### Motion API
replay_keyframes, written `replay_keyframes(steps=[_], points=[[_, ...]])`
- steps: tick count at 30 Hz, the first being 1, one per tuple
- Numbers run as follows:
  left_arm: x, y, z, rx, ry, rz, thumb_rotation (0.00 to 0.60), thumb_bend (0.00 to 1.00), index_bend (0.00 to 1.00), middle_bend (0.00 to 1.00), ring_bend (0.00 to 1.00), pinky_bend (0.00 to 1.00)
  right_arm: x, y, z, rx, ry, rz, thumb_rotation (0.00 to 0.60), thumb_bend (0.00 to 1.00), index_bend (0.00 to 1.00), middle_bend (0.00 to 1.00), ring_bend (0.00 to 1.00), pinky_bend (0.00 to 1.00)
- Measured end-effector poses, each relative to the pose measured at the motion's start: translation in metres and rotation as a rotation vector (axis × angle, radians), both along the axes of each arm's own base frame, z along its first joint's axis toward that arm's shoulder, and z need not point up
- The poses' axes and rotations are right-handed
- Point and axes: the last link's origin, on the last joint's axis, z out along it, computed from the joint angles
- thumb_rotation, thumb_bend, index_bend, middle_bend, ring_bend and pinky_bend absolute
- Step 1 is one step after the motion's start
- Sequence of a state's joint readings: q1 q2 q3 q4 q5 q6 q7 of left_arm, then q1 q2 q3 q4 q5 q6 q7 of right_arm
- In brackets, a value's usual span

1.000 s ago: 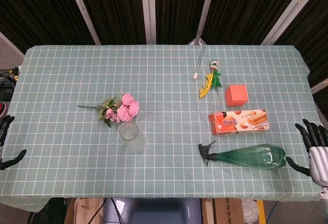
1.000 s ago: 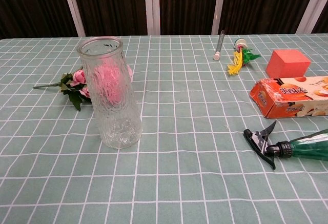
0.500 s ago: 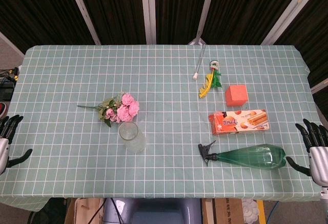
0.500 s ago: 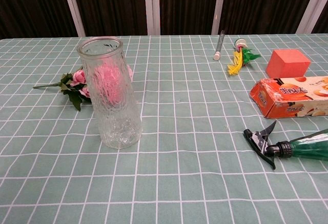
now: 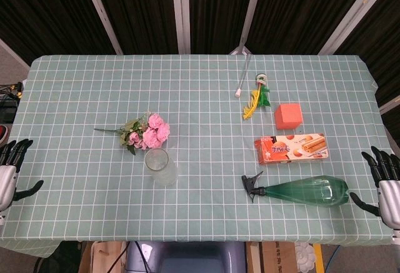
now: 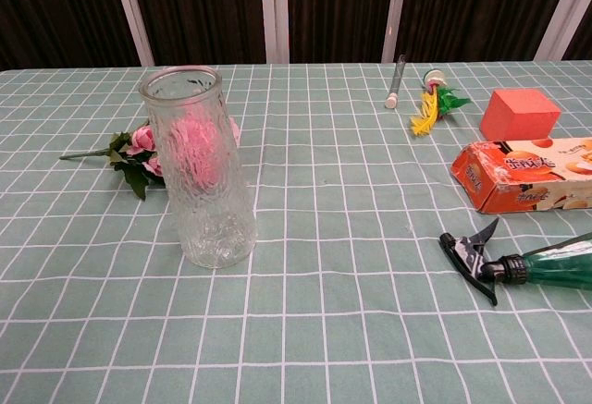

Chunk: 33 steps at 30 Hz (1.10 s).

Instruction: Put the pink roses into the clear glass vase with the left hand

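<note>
The pink roses (image 5: 148,132) lie flat on the desk (image 5: 75,92), left of centre, with their green stem pointing left and the blooms toward the middle. Just in front of them stands the clear glass vase (image 5: 159,167), upright and with nothing inside — in the chest view the pink of the blooms shows through its textured wall, but the flowers are behind it, not in it.

The left hand (image 5: 10,174) shows only in the head view, at the far left edge of the desk near the front corner, well apart from the roses and the vase; its fingers are spread and it holds nothing. The right hand (image 5: 386,183) sits at the far right edge, fingers likewise apart and holding nothing, just beyond the wide end of a green spray bottle (image 5: 300,192) that lies on its side with its black trigger head pointing left.

Behind the bottle lies an orange biscuit box (image 5: 291,147), and behind that a small red block (image 5: 288,116). Further back are a yellow-and-green toy (image 5: 257,98) and a thin clear tube (image 5: 242,74) — both near the desk's rear edge, right of centre
</note>
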State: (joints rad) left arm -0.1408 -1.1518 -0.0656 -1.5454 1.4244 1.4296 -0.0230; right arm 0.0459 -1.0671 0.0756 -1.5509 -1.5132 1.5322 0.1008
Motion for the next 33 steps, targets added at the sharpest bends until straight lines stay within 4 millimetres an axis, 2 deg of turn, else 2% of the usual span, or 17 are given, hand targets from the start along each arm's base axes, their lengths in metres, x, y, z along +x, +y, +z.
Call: replay_keyframes(steps=[5, 8, 10, 17, 25, 33], points=[[0.013, 0.033, -0.003, -0.034, 0.025, -0.016, 0.600, 0.24, 0.07, 0.06, 0.00, 0.00, 0.000, -0.001, -0.001, 0.009, 0.000, -0.003, 0.600, 0.21, 0.13, 0.05, 0.02, 0.00], [0.035, 0.063, -0.002, -0.030, 0.047, -0.059, 0.600, 0.24, 0.07, 0.06, 0.00, 0.00, 0.001, -0.002, -0.002, 0.008, 0.000, -0.005, 0.600, 0.21, 0.13, 0.05, 0.02, 0.00], [0.046, 0.076, -0.003, -0.032, 0.063, -0.070, 0.600, 0.24, 0.06, 0.06, 0.00, 0.00, 0.001, -0.002, -0.002, 0.008, 0.001, -0.005, 0.600, 0.21, 0.13, 0.05, 0.02, 0.00], [0.074, 0.117, -0.021, -0.122, 0.133, -0.017, 0.600, 0.24, 0.06, 0.05, 0.00, 0.00, 0.002, -0.001, -0.003, 0.009, 0.004, 0.004, 0.600, 0.21, 0.13, 0.05, 0.02, 0.00], [0.118, 0.151, -0.064, -0.254, 0.190, 0.040, 0.600, 0.24, 0.06, 0.05, 0.00, 0.00, 0.002, 0.001, 0.000, 0.003, -0.007, 0.013, 0.600, 0.21, 0.13, 0.05, 0.02, 0.00], [0.154, 0.166, -0.117, -0.339, 0.199, 0.019, 0.600, 0.24, 0.06, 0.05, 0.00, 0.00, 0.003, 0.000, -0.002, 0.012, -0.003, 0.012, 0.600, 0.21, 0.13, 0.05, 0.02, 0.00]])
